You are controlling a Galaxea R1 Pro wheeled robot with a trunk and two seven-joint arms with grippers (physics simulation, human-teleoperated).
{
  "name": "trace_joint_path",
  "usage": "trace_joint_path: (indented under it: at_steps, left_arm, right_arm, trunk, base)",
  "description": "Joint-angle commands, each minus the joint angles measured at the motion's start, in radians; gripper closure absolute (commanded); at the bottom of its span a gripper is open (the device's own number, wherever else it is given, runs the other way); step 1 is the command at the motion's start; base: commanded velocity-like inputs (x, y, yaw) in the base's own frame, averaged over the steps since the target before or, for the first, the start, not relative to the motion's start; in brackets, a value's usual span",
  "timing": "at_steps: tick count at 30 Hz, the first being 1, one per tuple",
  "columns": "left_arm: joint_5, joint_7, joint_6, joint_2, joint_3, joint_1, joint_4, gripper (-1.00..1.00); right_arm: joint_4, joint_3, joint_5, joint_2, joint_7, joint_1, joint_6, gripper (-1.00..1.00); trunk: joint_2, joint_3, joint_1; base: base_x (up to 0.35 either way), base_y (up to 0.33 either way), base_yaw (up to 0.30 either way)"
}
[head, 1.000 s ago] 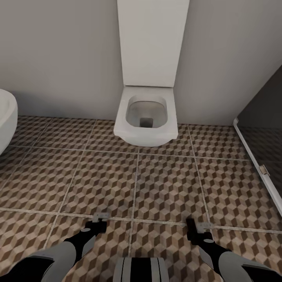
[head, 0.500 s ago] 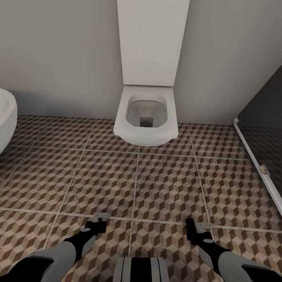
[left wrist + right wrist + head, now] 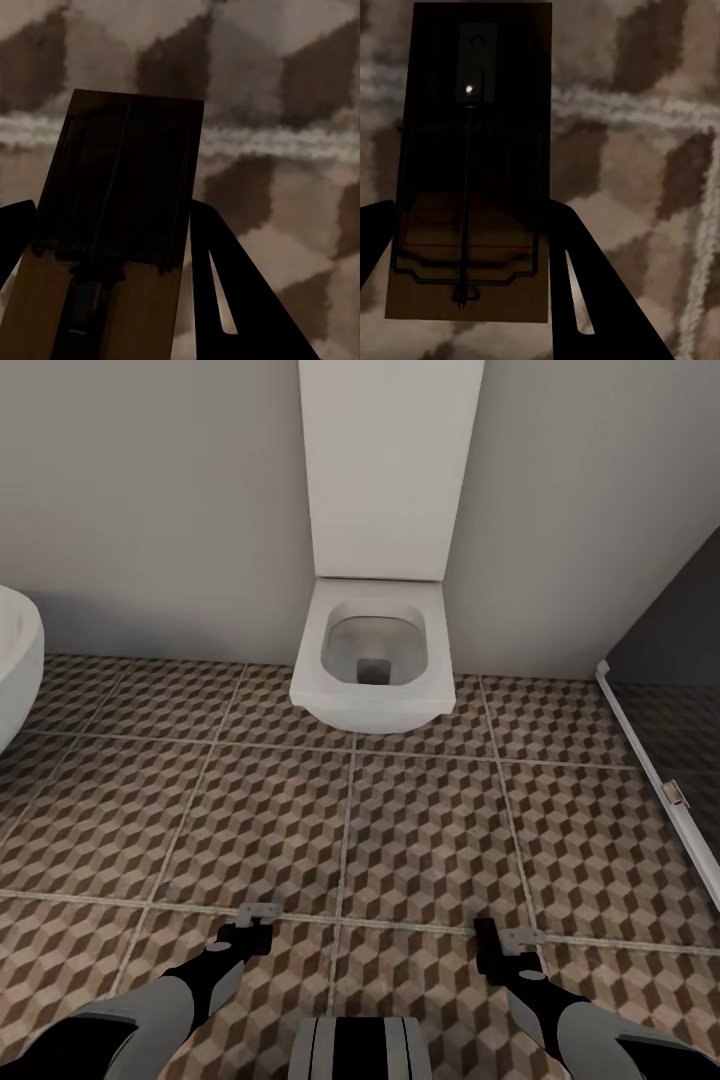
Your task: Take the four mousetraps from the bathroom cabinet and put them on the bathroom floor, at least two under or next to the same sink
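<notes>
The left gripper [image 3: 258, 912] is clamped on a mousetrap [image 3: 120, 225], the flat wooden board sitting between its dark fingers [image 3: 225, 300] above the tiled bathroom floor [image 3: 420, 830]. Ahead of both grippers stands a white toilet [image 3: 375, 660] against the wall. The right gripper [image 3: 505, 938] likewise grips a second mousetrap [image 3: 472, 165], its wire bar facing the wrist camera.
</notes>
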Motion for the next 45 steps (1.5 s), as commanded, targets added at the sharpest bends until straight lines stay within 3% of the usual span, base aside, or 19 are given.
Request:
trace_joint_path:
  at_steps: [1, 5, 16, 28, 45]
  left_arm:
    - [0.003, 0.004, -0.003, 0.000, -0.009, 0.000, 0.001, 1.00]
    - [0.003, 0.004, -0.004, 0.000, -0.009, 0.000, 0.001, 1.00]
    - [0.003, 0.006, -0.005, 0.001, -0.009, 0.000, 0.001, 1.00]
    - [-0.017, 0.005, -0.013, -0.001, -0.011, -0.001, 0.000, 1.00]
    - [-0.015, 0.004, -0.117, 0.012, -0.013, 0.001, 0.006, 1.00]
  right_arm:
    - [0.001, -0.008, 0.008, 0.000, -0.002, -0.001, -0.004, 1.00]
    - [0.001, -0.008, 0.008, 0.000, -0.002, -0.001, -0.004, 1.00]
    - [-0.013, -0.009, 0.008, 0.000, -0.009, -0.001, -0.008, 1.00]
    - [-0.051, -0.010, 0.010, 0.002, -0.079, -0.001, -0.026, 1.00]
    - [-0.044, -0.010, 0.011, 0.021, -0.113, -0.001, -0.064, 1.00]
  trunk:
    - [0.000, -0.004, 0.000]
    - [-0.001, -0.020, 0.002]
    - [-0.001, -0.020, 0.002]
    - [-0.001, -0.020, 0.002]
    - [-0.001, -0.020, 0.002]
  base:
    - [0.000, 0.000, 0.000]
    - [0.000, 0.000, 0.000]
    - [0.000, 0.000, 0.000]
    - [0.000, 0.000, 0.000]
    - [0.000, 0.000, 0.000]
